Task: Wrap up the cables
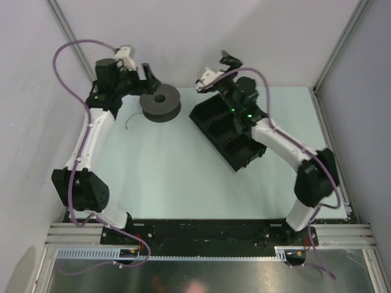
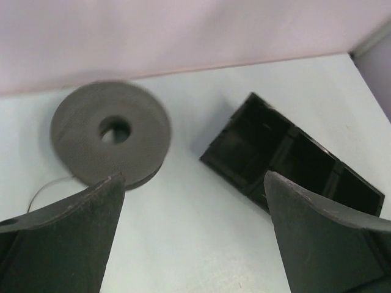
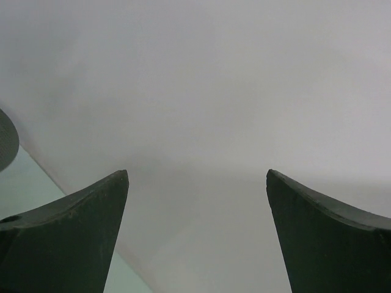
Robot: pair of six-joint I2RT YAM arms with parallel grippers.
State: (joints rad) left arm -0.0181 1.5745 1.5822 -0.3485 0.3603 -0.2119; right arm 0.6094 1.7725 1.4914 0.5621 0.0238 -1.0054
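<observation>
The cable is a very thin dark wire (image 1: pixel 128 122) curling on the table left of the dark grey flanged spool (image 1: pixel 160 102). In the left wrist view the wire (image 2: pixel 46 186) loops out from under the spool (image 2: pixel 110 131). My left gripper (image 1: pixel 149 82) is open and empty, in front of and above the spool; in its own view (image 2: pixel 194 177) the spool lies ahead on the left. My right gripper (image 1: pixel 217 70) is open and empty, raised above the far end of the tray and facing the back wall (image 3: pixel 197 174).
A black compartment tray (image 1: pixel 226 131) lies diagonally right of the spool, under the right arm; it also shows in the left wrist view (image 2: pixel 287 159). Walls close the back and both sides. Purple hoses run along both arms.
</observation>
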